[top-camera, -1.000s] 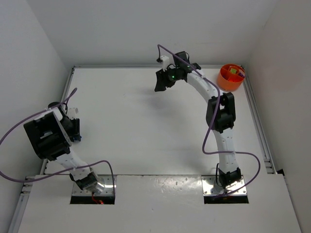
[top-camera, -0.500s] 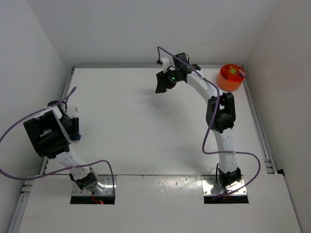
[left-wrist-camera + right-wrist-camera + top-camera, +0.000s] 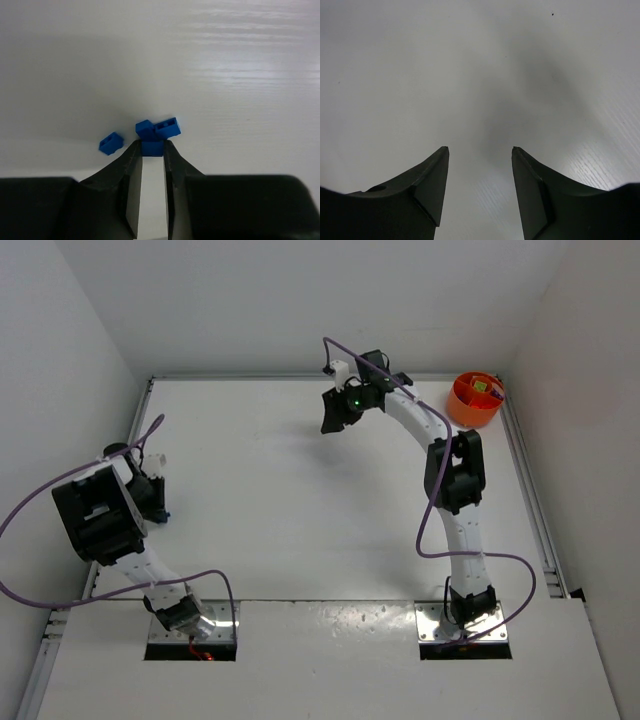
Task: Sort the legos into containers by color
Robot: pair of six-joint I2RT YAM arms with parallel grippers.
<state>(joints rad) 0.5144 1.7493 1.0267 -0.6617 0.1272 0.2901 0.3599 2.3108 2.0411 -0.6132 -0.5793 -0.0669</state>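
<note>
Several blue legos lie on the white table in the left wrist view. One blue lego [image 3: 152, 149] sits between the tips of my left gripper [image 3: 151, 143], and both jaws press its sides. Two more blue legos [image 3: 167, 128] [image 3: 143, 127] touch just beyond it, and another [image 3: 111, 143] lies apart to the left. From above, the left gripper [image 3: 158, 505] is low at the table's left edge. My right gripper [image 3: 480, 149] is open over bare table, far back in the middle [image 3: 335, 416]. The orange container [image 3: 474, 402] stands at the back right corner with small bricks inside.
White walls enclose the table [image 3: 290, 500] on the left, back and right. Metal rails run along its left [image 3: 138, 430] and right [image 3: 527, 490] edges. Purple cables loop off both arms.
The left jaws have closed in onto the blue lego, and the left arm has shifted slightly. The right arm has barely moved.
</note>
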